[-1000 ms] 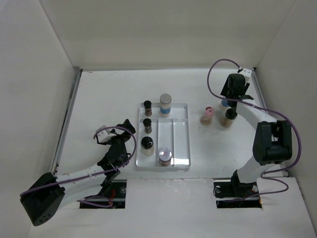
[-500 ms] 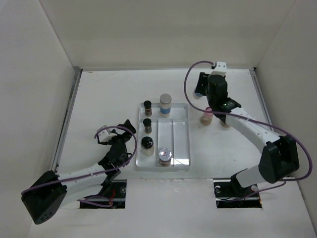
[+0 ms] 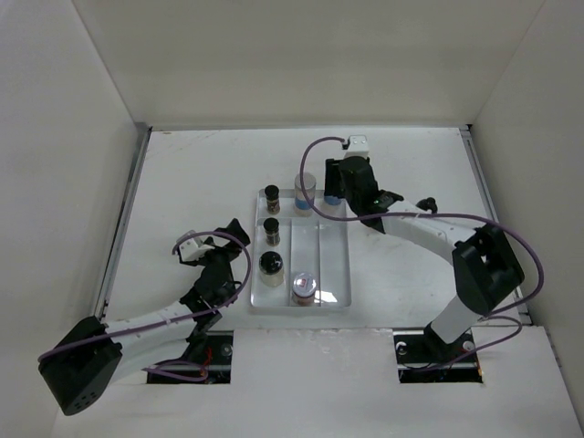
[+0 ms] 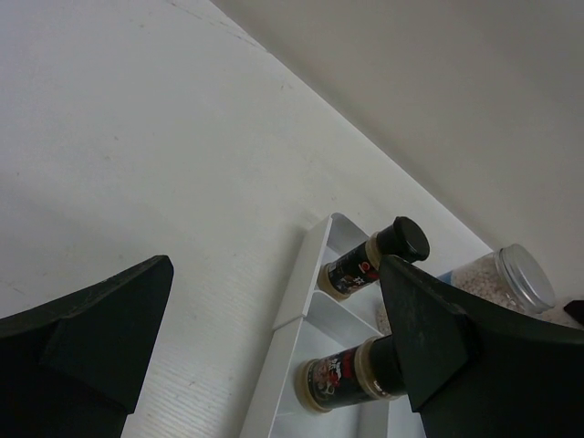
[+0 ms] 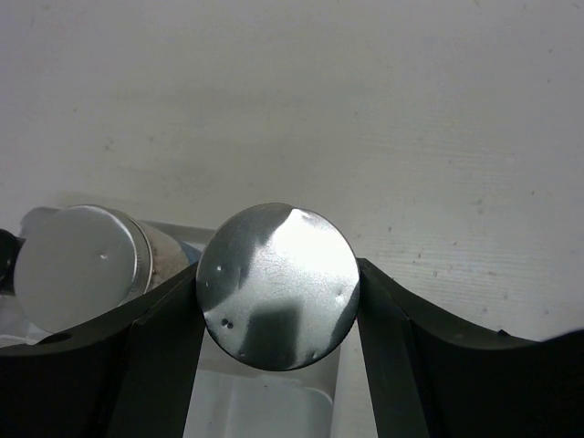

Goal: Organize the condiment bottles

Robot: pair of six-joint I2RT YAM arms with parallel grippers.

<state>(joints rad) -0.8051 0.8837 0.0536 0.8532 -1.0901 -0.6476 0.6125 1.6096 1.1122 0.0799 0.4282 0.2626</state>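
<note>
The white divided tray holds several condiment bottles: two small black-capped ones, a wider black-lidded jar, a silver-lidded jar, and a blue-labelled silver-capped jar at the back. My right gripper is shut on another blue-labelled bottle, its silver cap between both fingers, over the tray's back right corner beside that jar. My left gripper stands open left of the tray, nothing in it; the black-capped bottles lie ahead of it.
The tray's long right compartment holds nothing at the near end. Upright white walls enclose the table on three sides. The right arm's forearm stretches across the table right of the tray, hiding what lies under it.
My right arm swung left from the back right of the table to the tray's back right corner, carrying the silver-capped bottle. The left arm stayed put.
</note>
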